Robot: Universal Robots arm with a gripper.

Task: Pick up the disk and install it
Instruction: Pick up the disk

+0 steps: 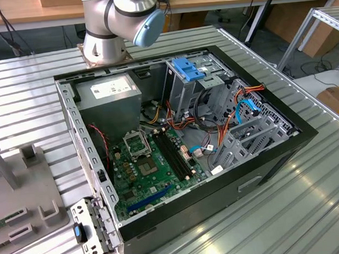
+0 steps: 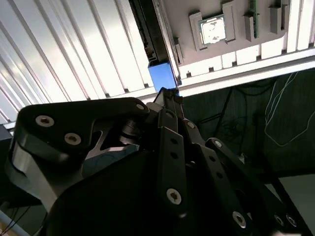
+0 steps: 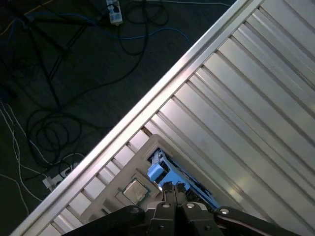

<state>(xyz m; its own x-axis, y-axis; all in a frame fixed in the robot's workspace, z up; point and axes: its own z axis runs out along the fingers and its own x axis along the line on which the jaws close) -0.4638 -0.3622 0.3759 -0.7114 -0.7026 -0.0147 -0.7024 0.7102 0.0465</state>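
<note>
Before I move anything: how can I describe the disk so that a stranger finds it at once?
Find the open computer case on the ribbed metal table. Next to it, in the grey tray, beside the processor chip, sits the disk. It is a dark, box-shaped drive in a blue caddy, outside the case, unlike the blue bracket inside.

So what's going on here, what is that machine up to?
A robot arm is working on fitting a disk into the open computer case that lies on the slatted metal table. In both wrist views its gripper is right at the blue-railed end of the disk, which sits at the table's edge in a grey parts tray holding a processor chip. Whether it has actually gripped the disk, I cannot tell. The disk is not yet in the case.
</note>
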